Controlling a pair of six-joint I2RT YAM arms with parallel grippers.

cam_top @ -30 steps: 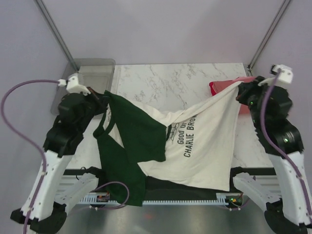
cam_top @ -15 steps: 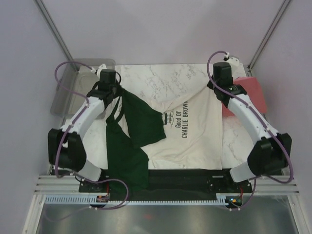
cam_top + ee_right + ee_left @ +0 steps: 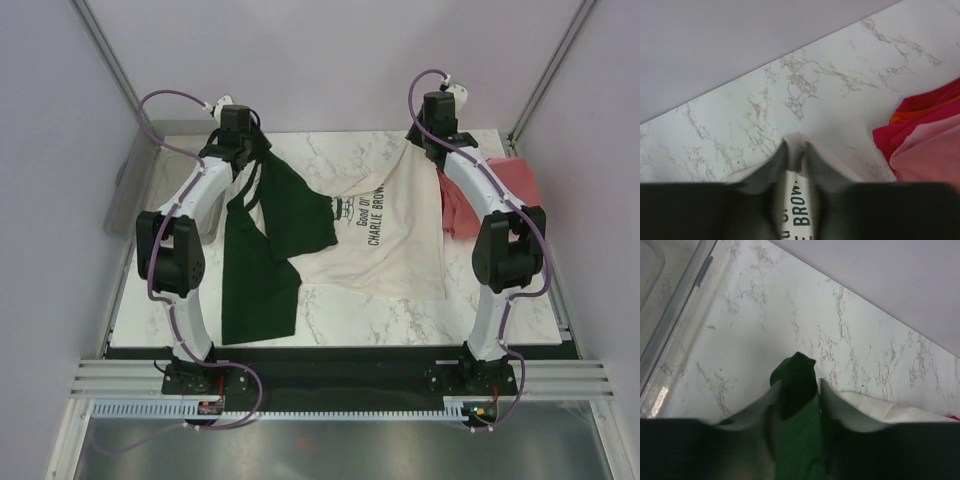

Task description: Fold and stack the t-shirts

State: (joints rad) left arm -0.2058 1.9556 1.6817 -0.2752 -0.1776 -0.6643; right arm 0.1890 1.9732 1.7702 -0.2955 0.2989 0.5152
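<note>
The cream-white t-shirt with black lettering lies spread on the marble table, its dark green sleeves draped down the left side. My left gripper is at the far left corner of the shirt. Its jaws stand open with green cloth still lying between them. At the far right corner is my right gripper, open, with a fold of cream cloth still between its fingertips. The coral-red t-shirt lies crumpled at the right edge, also visible in the right wrist view.
A clear grey plastic bin sits on the table's far left corner; its rim shows in the left wrist view. Both arms stretch out to the far edge of the marble table. Grey walls close in behind.
Both arms reached to the far edge, carrying the cream shirt's top corners with them and laying it flatter. Both sets of jaws, shut on the cloth before, now stand parted.
</note>
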